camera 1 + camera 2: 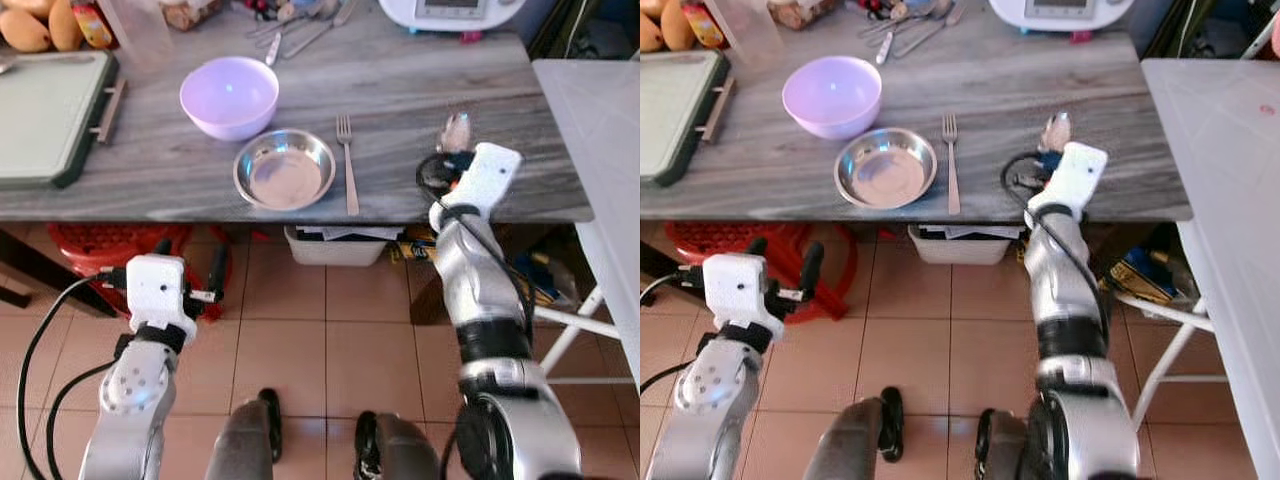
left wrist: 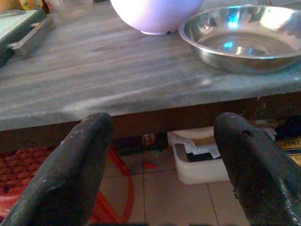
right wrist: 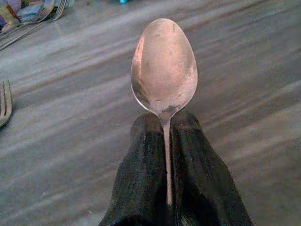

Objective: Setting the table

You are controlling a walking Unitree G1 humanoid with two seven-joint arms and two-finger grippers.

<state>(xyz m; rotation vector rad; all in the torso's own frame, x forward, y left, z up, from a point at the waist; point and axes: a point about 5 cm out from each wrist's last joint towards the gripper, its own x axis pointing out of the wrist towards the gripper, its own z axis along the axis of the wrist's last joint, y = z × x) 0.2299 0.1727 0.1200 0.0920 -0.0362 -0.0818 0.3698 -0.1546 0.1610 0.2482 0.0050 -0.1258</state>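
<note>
On the grey wooden table sit a lilac bowl, a round steel dish in front of it, and a fork lying just right of the dish. My right gripper is shut on the handle of a metal spoon, bowl end pointing forward, held above the table to the right of the fork. The spoon pokes out past the right wrist. My left gripper is open, low in front of the table edge, below the dish.
A green cutting board lies at the table's left. Loose cutlery and a white appliance stand at the back. A red stool and white bin sit under the table. A white table stands right.
</note>
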